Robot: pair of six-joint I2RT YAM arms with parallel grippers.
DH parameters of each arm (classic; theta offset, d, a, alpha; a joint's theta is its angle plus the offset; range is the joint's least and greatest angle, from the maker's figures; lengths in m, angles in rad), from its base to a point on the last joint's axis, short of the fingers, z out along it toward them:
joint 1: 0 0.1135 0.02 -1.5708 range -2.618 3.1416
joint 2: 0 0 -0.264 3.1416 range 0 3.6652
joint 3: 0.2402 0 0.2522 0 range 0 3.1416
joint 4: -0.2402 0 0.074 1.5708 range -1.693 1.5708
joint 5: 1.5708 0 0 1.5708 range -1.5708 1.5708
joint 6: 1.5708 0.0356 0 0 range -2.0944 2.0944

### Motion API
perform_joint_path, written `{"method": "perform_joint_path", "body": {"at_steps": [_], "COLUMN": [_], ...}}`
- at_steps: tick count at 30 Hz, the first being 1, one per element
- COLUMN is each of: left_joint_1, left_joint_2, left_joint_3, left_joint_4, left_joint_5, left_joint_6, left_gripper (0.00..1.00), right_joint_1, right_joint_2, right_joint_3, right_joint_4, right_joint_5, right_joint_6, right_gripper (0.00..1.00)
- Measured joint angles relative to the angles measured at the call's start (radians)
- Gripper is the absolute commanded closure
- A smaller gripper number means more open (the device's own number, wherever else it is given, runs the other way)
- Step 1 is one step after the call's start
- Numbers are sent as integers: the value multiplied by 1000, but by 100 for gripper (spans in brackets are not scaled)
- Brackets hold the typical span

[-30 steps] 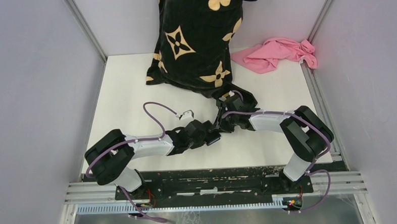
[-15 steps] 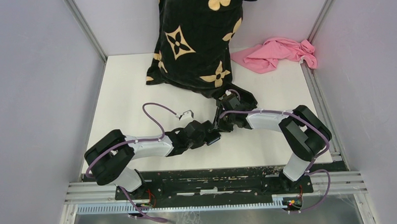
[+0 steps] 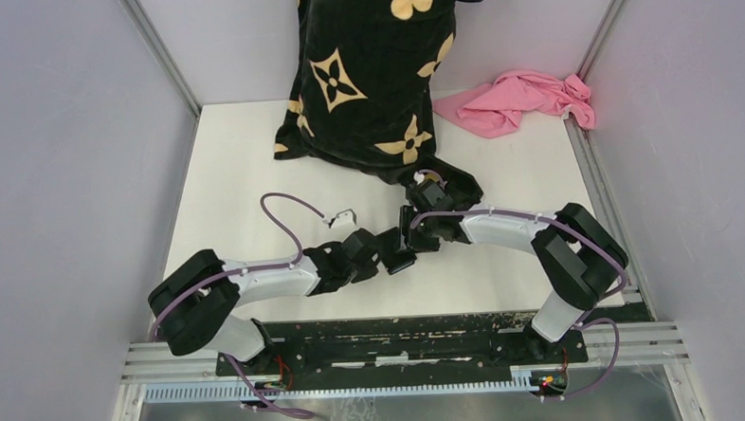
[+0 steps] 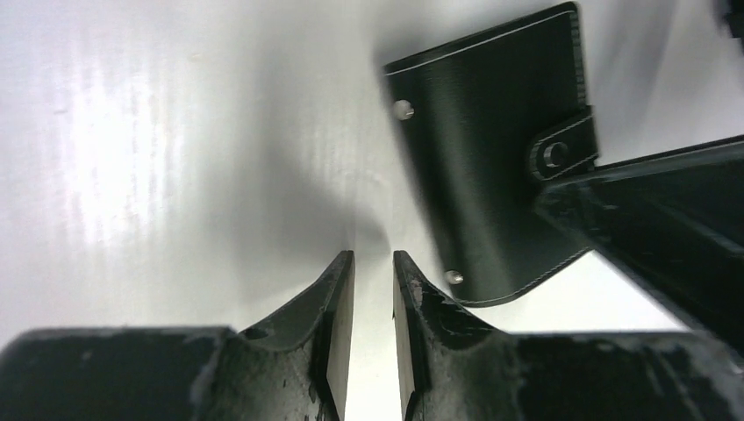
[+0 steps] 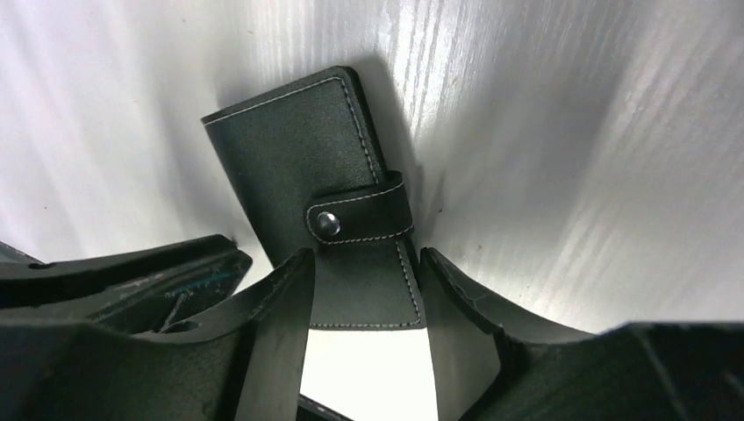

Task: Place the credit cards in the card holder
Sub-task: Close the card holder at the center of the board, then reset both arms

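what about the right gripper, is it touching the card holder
Cannot tell. The right wrist view shows the right gripper straddling the closed card holder; its edges run up to both fingers, with neither gap nor contact plain.

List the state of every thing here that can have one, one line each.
Holder, closed, strap snapped, lying flat.
Left claw, barely open, empty.
Right claw, astride the holder's end; grip unclear.
Pink cloth, crumpled.

The left gripper [image 4: 372, 263], narrowly parted and empty, hangs beside the closed card holder [image 4: 491, 167].
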Motion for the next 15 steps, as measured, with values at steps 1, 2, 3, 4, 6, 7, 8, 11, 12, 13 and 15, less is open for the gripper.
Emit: {"method": "perform_joint_path", "body": {"at_steps": [1,2,3,4,6,7,8,11,12,13,15], "left_joint_1": [0,0,1,2,3,3,4,4,4,4,4], "left_joint_2": [-12,-24,-35,-47,-64,-72,-80,-102,-110,-120,-139], "left_joint_3": [0,0,0,1,7,13,22,60,72,88,122], "left_joint_4": [-30,-60,-84,-105,-146,-164,-183,-235,-248,-264,-290], "left_joint_5": [-13,-21,-32,-42,-62,-70,-81,-114,-121,-133,-160], "left_joint_6": [0,0,0,0,0,0,0,1,2,6,20], "left_gripper": [69,69,69,69,69,69,69,69,68,68,65], "right_joint_1": [0,0,-1,-1,-1,-1,-1,-1,-1,-1,-4], "right_joint_2": [-6,-14,-23,-33,-60,-74,-88,-138,-157,-175,-226], "right_joint_3": [10,20,32,42,66,77,89,125,142,155,178], "right_joint_4": [-24,-38,-50,-59,-74,-79,-87,-122,-144,-162,-200], "right_joint_5": [3,6,10,14,22,26,31,57,78,97,144], "right_joint_6": [-12,-23,-34,-42,-63,-73,-84,-126,-147,-166,-211], "right_gripper": [46,46,45,45,45,45,45,45,45,45,44]}}
